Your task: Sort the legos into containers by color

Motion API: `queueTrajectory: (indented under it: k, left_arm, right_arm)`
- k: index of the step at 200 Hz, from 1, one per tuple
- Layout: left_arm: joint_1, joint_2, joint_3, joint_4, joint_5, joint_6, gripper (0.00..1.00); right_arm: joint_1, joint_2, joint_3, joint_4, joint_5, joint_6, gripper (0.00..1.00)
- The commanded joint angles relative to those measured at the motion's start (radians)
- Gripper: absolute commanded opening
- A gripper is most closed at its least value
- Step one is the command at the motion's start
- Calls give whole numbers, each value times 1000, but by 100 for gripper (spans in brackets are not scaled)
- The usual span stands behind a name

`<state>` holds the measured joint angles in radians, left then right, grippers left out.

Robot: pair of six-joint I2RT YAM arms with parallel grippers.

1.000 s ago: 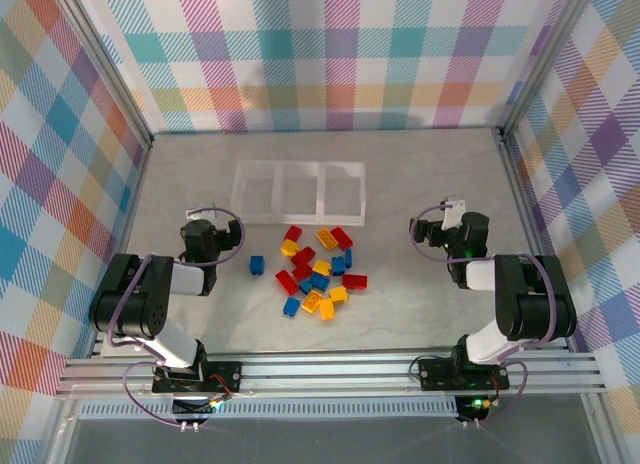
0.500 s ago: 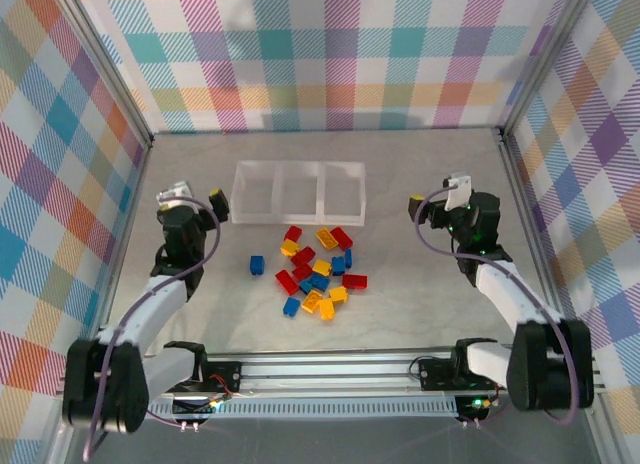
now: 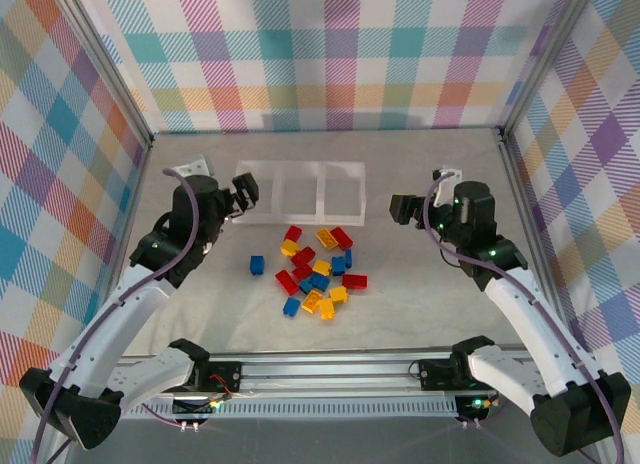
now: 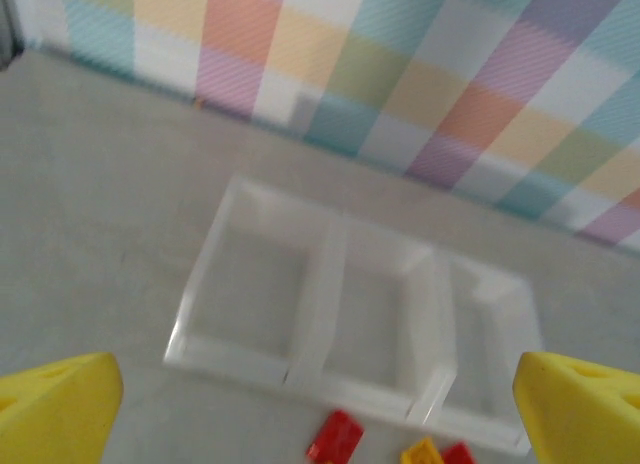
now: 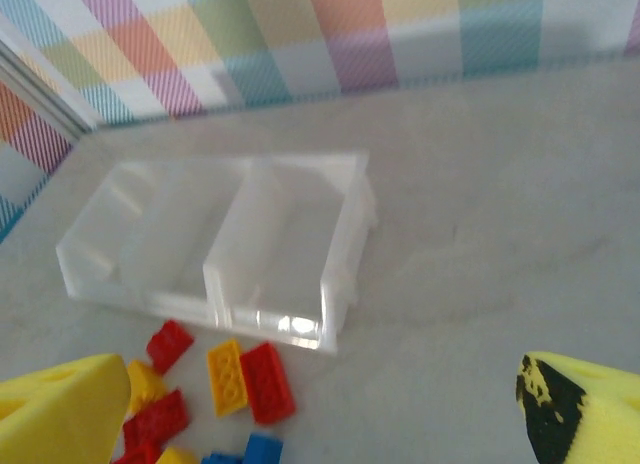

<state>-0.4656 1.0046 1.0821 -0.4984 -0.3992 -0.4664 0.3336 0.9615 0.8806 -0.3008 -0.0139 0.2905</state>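
grey table (image 3: 420, 314) inside checked walls (image 3: 330, 54). clear containers (image 3: 322, 192) at top middle. legos (image 3: 318, 272) heaped just below, one blue brick (image 3: 257, 265) off left. left gripper (image 3: 240, 197) upper left, right gripper (image 3: 400, 210) upper right, both jaws wide apart.

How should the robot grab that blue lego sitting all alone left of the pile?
Probably from straight above, pinching the lone blue lego across its short width, on its side walls. It lies flat, apart from the pile, with bare table on every side for fingers. The open left gripper is closer.
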Motion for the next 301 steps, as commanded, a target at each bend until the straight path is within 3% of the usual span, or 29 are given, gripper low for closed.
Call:
queueTrajectory:
  k: [1,50,88,126,193,254,301]
  left_arm:
    - [-11,-6,33,-320,-47,-130,100]
    - [-21,42,-40,-461,-2,-215,91]
    - [-34,135,-177,-397,78,-248,84]
    - [-54,280,-165,-354,124,-200,73]
    - [-87,460,-127,-221,219,-80,66]
    - [-87,566,-79,-195,200,-38,65]
    - [-85,621,-64,-209,153,-44,58]
  right_arm:
    - [26,19,53,-199,-12,86,99]
    - [117,99,40,-292,13,129,97]
    - [152,119,-19,-271,36,175,89]
    - [169,137,-47,-262,35,191,85]
    - [194,168,-47,-272,60,193,82]
    - [196,151,-55,-294,81,187,81]
    - [197,143,-61,-300,89,188,82]
